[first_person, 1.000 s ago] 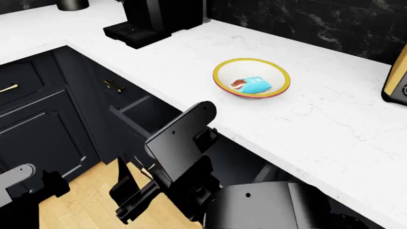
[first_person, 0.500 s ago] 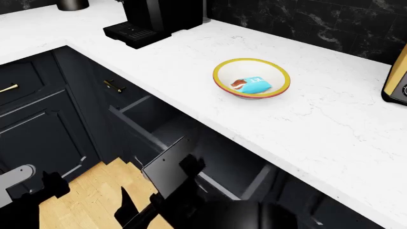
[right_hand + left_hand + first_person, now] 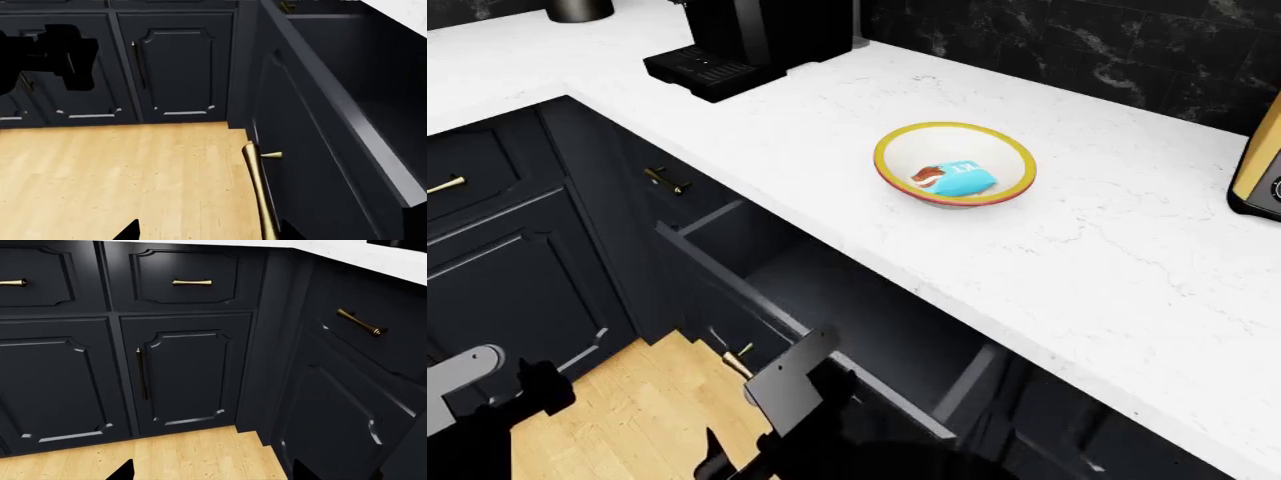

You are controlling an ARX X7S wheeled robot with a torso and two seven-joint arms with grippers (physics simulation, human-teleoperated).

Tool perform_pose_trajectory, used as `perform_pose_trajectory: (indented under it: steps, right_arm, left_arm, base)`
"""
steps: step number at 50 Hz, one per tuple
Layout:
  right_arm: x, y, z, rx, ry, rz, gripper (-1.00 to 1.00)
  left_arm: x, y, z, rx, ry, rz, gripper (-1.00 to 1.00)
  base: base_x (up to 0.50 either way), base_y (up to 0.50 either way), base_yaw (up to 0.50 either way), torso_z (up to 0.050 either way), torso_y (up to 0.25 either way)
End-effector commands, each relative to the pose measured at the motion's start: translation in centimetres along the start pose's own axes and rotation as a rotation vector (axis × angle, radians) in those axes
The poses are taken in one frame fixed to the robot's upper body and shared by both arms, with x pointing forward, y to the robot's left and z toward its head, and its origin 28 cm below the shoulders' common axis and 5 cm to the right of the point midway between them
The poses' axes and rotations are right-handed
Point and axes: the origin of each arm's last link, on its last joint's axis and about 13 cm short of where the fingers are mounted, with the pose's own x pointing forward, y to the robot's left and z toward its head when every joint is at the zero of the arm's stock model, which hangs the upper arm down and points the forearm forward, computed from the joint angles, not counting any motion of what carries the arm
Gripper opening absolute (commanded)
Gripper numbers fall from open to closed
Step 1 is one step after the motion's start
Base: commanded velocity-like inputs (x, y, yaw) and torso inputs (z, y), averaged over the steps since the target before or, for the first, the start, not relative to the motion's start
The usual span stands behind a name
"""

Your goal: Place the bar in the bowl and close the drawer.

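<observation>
Bar [image 3: 958,179] lies inside the bowl [image 3: 954,132] on the white counter [image 3: 1121,260], so the placing looks done. Closing is the step in hand: the drawer [image 3: 868,330] stands pulled well out under the counter edge, dark interior empty as far as shown. Right gripper [image 3: 207,235] sits low in front of the drawer face, near the gold handle [image 3: 260,195]; only two dark fingertips show at the wrist view's edge, set apart, holding nothing. Left gripper [image 3: 210,475] hangs over the wood floor [image 3: 187,455] facing the cabinet doors [image 3: 180,370], tips also apart, empty. Next move probably: right arm presses against the drawer front or handle and pushes straight in, square to the face so it doesn't glance off.
</observation>
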Motion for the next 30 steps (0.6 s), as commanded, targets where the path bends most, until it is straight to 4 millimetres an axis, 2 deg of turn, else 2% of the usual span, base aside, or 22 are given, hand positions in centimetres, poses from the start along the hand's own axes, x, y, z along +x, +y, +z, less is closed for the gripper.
perform_pose_trajectory:
  steps: [1, 19, 30]
  right_arm:
    - [1.3, -0.6, -2.4, 0.029, 0.066, -0.01, 1.0]
    - [3.1, -1.8, -5.3, 0.089, 0.137, -0.036, 1.0]
    - [3.8, -4.4, -5.7, 0.124, 0.142, -0.126, 1.0]
  left_arm:
    - [0.0, 0.0, -0.1, 0.002, 0.001, 0.0, 1.0]
    - [0.1, -0.1, -0.2, 0.005, 0.006, 0.0, 1.0]
    - [0.1, -0.1, -0.2, 0.002, 0.007, 0.0, 1.0]
  base:
    - [0.0, 0.0, 0.0, 0.0, 0.0]
    - [0.0, 0.0, 0.0, 0.0, 0.0]
    - [0.0, 0.0, 0.0, 0.0, 0.0]
